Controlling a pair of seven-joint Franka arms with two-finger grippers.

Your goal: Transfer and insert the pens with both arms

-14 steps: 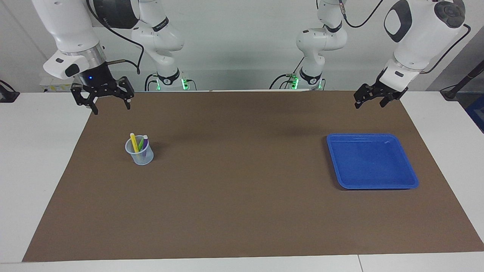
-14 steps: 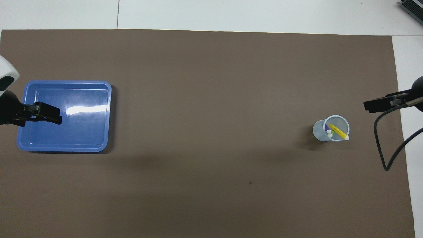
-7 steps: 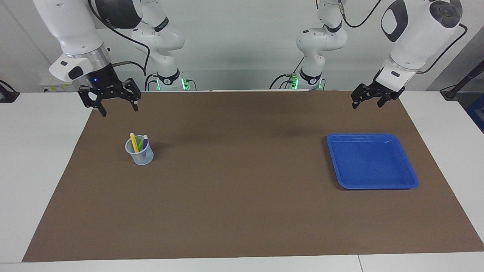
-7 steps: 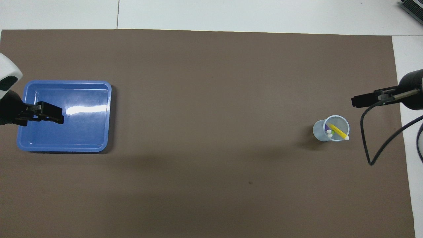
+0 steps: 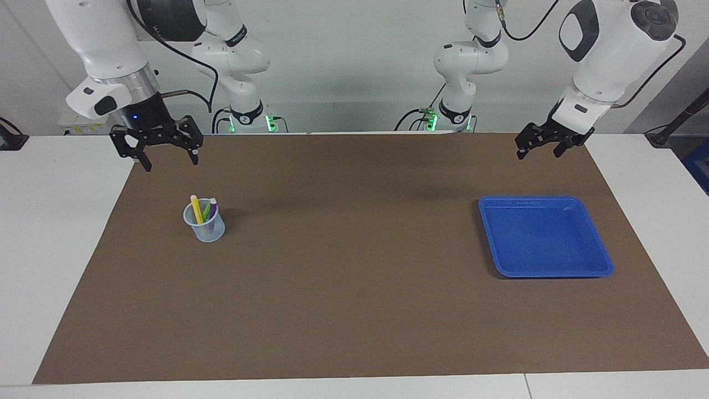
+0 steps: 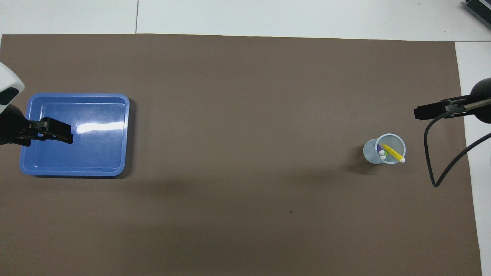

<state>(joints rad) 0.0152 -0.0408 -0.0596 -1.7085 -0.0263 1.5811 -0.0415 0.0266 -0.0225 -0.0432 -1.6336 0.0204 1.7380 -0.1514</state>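
Observation:
Three pens stand together in a clear plastic cup toward the right arm's end of the brown mat: one yellow, one green, one purple. The overhead view looks down into the cup, where the yellow pen leans across the others. My right gripper hangs open and empty above the mat's edge, apart from the cup, and shows as a dark bar from overhead. My left gripper hangs open and empty, high up at the tray's end of the mat.
An empty blue tray lies on the mat toward the left arm's end. The brown mat covers most of the white table. A black cable loops down from the right arm beside the cup.
The right gripper has shifted a short way along the mat's edge beside the cup. The left gripper has barely moved. Cup, pens and tray have not moved.

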